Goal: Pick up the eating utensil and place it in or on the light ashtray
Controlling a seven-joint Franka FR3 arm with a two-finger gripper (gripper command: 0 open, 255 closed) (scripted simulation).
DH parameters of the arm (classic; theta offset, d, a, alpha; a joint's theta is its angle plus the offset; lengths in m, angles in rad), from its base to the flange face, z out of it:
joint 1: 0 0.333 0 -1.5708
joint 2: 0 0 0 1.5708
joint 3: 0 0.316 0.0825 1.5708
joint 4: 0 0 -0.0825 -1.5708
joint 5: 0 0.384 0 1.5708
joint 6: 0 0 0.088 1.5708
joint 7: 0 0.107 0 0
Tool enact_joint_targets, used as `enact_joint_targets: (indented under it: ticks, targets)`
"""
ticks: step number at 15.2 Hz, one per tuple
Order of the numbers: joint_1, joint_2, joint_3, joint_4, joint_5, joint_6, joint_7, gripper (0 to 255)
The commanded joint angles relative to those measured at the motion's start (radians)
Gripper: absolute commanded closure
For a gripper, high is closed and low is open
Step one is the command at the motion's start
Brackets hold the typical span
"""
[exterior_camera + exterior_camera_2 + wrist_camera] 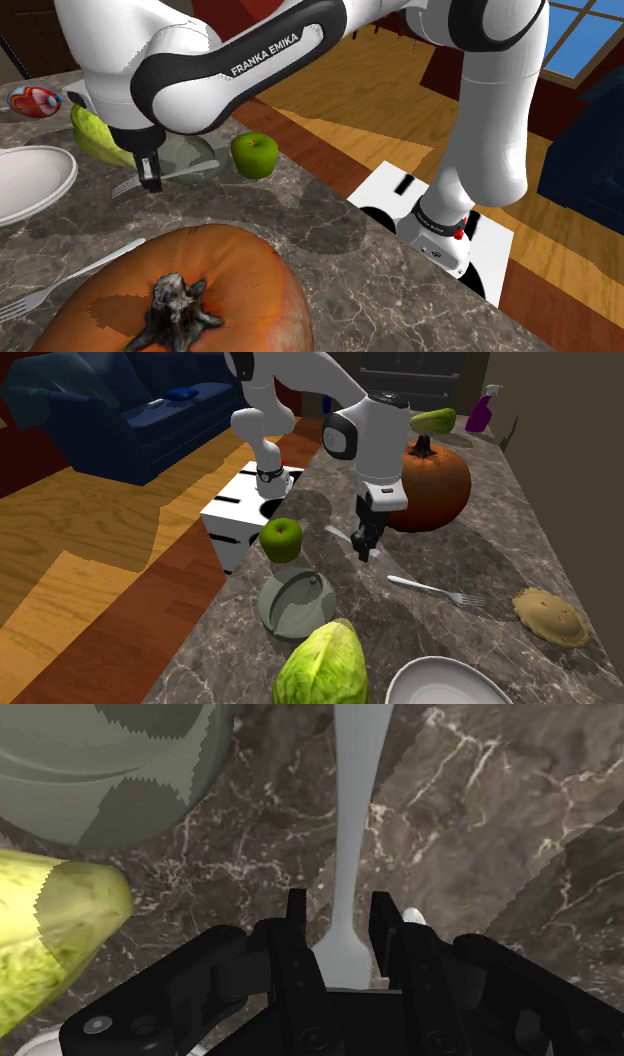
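A pale grey metal fork (186, 174) (352, 834) lies flat on the dark marble-veined worktop (350, 270). Its handle runs just beside the rim of the round grey-green ashtray (190, 152) (293, 604) (100, 764) without touching it. The black two-finger claw (151, 183) (365, 550) (338, 904) points straight down at the fork, low over the worktop.

In the wrist view its fingers (296, 919) stand apart, one on each side of the fork's narrow neck where it begins to widen. A sliver of worktop shows between the metal and the finger on the ashtray's side, so the claw is released and grips nothing.

A shiny green apple (255, 155) (281, 539) sits near the ashtray, towards the worktop's edge. A leafy yellow-green cabbage (95, 135) (320, 667) (50, 934) lies on the ashtray's other side, next to a white round plate (35, 180) (450, 682). A large orange pumpkin (200, 290) (435, 487) with a dark stem stands well apart from the ashtray. A second silver fork (60, 282) (435, 590) lies on the worktop between the pumpkin and the plate.
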Motion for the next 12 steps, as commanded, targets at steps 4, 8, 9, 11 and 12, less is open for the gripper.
enact_joint_targets:
  ticks: [4,8,9,11,12]
  targets:
    - [-0.075,0.013,-0.022,0.002,0.019,0.02,-0.104,255]
    - [-0.131,0.045,-0.041,0.036,0.029,0.023,-0.188,255]
    - [-0.144,0.055,-0.045,0.048,0.031,0.022,-0.208,255]
    - [-0.17,0.078,-0.054,0.076,0.035,0.018,-0.249,255]
    - [-0.181,0.09,-0.058,0.091,0.037,0.016,-0.267,255]
